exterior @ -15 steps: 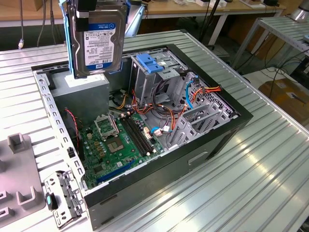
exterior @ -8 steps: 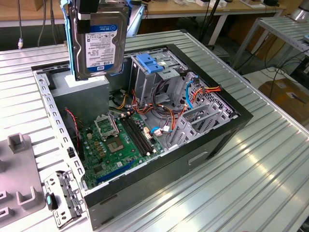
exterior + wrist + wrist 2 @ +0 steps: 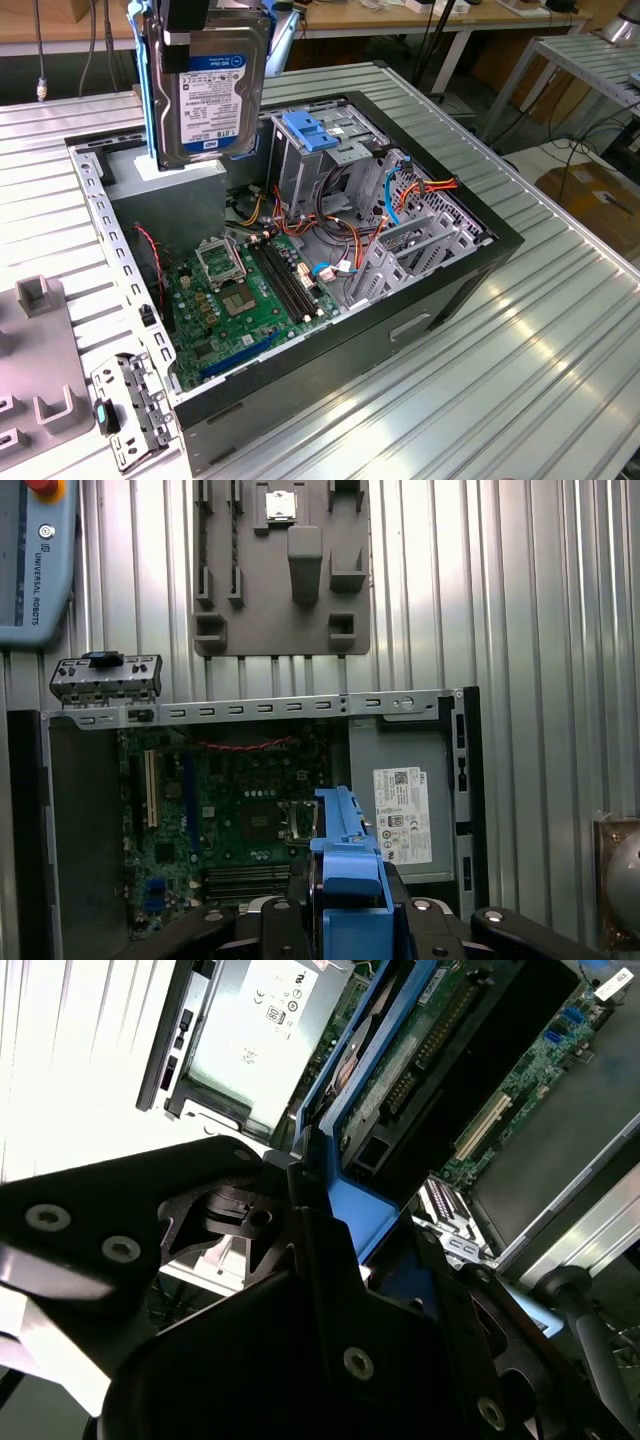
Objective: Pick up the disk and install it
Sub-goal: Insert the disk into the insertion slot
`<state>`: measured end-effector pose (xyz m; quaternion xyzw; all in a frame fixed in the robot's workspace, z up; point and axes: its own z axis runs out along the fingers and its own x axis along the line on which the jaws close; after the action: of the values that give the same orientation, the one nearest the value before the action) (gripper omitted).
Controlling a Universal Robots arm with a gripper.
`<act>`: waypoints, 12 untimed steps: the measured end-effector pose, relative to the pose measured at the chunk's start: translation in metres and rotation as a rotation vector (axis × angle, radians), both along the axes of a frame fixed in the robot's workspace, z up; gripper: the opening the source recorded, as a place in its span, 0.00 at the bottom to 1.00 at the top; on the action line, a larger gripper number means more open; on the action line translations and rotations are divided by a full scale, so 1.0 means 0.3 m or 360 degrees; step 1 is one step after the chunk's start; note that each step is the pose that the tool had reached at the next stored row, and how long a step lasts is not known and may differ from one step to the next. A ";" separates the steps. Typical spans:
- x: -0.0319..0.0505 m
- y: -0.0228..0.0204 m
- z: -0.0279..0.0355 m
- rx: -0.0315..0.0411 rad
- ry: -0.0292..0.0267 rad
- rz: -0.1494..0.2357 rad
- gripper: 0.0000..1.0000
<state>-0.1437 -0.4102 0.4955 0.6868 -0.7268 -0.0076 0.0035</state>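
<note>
1. Bench point(image 3: 560, 330): the open computer case point(image 3: 400, 340) is carried on its ribbed metal top.
2. Computer case: the motherboard point(image 3: 240, 290) and loose cables point(image 3: 340, 235) are left exposed inside.
3. Drive cage point(image 3: 320, 160): it is set well apart from the disk, with cables beside it; these could be snagged on the way in.
4. Disk point(image 3: 210, 90): it is held upright in the air, above the grey power supply point(image 3: 180, 195).
5. Fingers point(image 3: 305, 1195): they are closed on the disk's blue carrier rails. A slip on that smooth plastic could drop the disk onto the motherboard.
</note>
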 end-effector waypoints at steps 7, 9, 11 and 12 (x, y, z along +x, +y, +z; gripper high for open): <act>0.000 -0.002 0.000 0.0000 0.00000 0.0000 0.37; 0.000 -0.005 0.000 0.0000 0.00002 0.0000 0.37; 0.000 -0.009 0.000 0.0000 0.00001 0.0000 0.37; 0.000 -0.012 0.000 0.0000 0.00001 0.0000 0.37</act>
<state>-0.1437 -0.4137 0.4955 0.6869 -0.7267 -0.0076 0.0036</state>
